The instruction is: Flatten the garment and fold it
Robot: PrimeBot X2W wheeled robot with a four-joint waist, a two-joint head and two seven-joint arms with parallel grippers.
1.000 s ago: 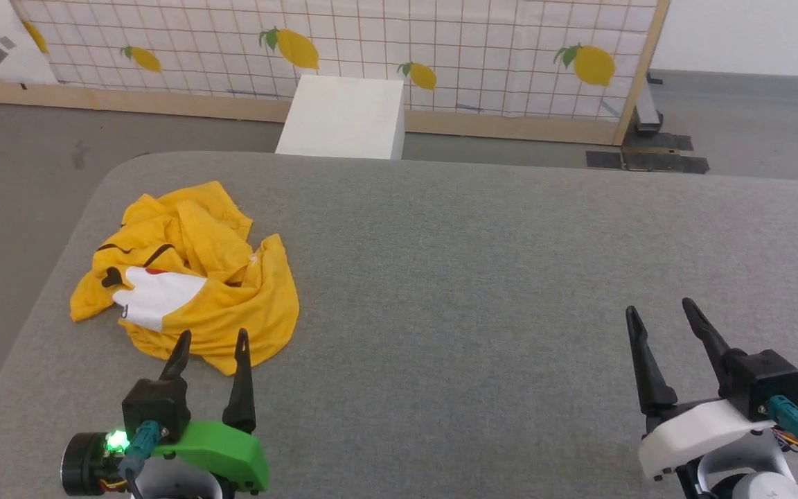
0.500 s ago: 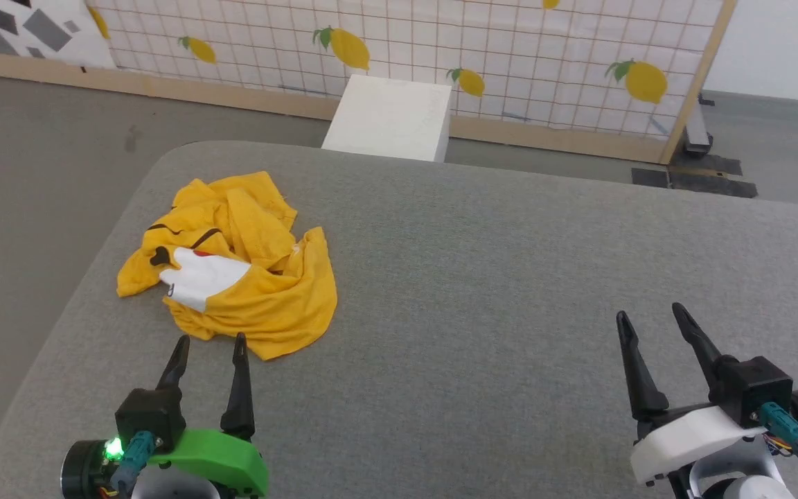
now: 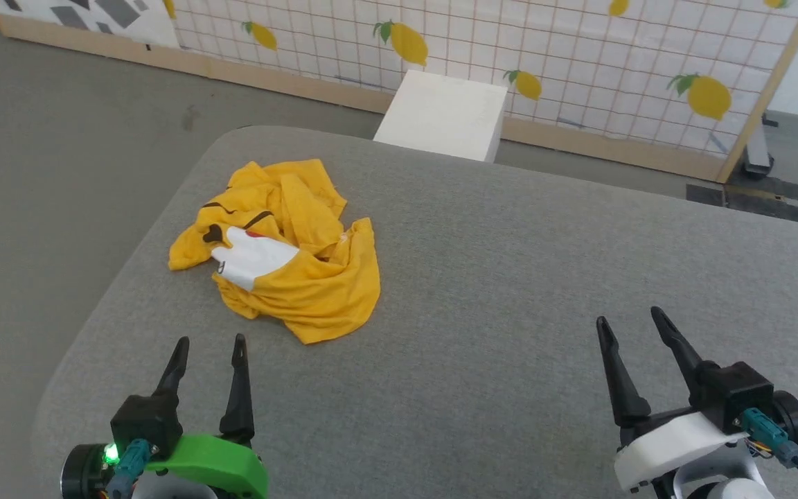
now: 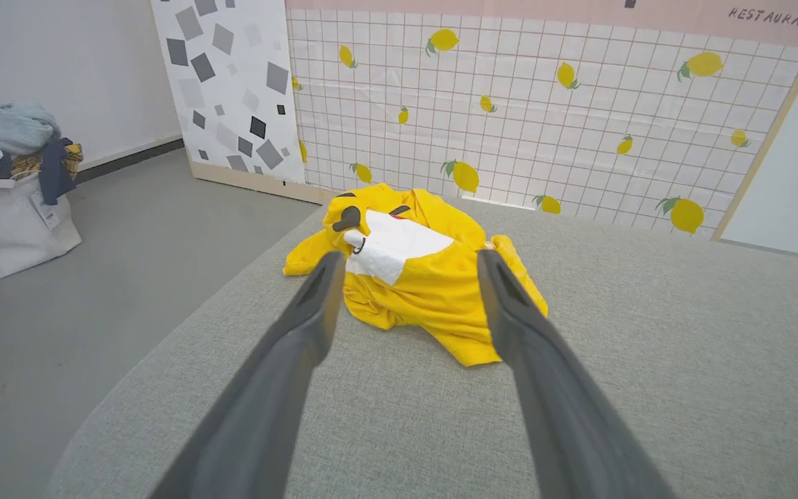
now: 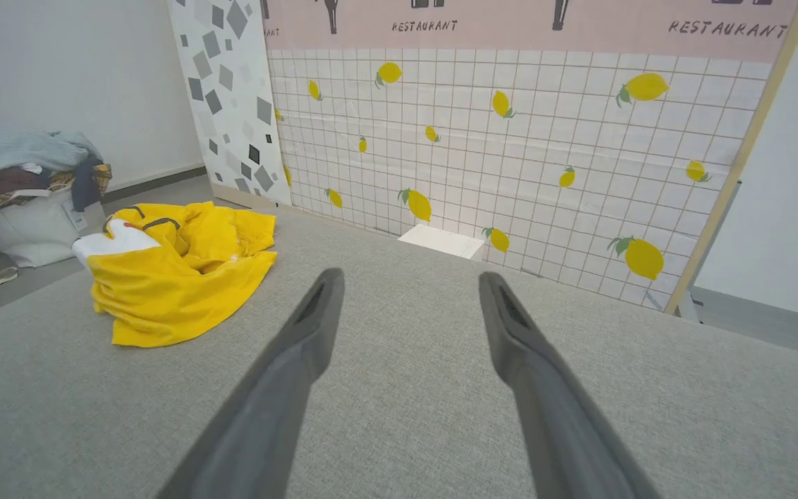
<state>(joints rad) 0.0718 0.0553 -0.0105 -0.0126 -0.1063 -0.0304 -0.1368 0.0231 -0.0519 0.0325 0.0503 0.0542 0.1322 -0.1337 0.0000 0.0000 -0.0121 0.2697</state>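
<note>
The garment, a small bright yellow T-shirt with a white patch and black marks, lies crumpled in a heap near the left far corner of the grey table. My left gripper hovers open just short of the heap's near edge, empty. From the left wrist the garment sits straight ahead between the fingers. My right gripper stands open and empty at the lower right, far from the shirt. The right wrist view shows the garment off to its left.
A white box stands on the floor beyond the table's far edge, before a lemon-print screen. A white bag piled with clothes sits on the floor to the left. The table's rounded left edge is close to the shirt.
The head camera has turned left and tipped, shifting the whole picture right. Both grippers stay open; the left one now shows apart from the heap's near edge.
</note>
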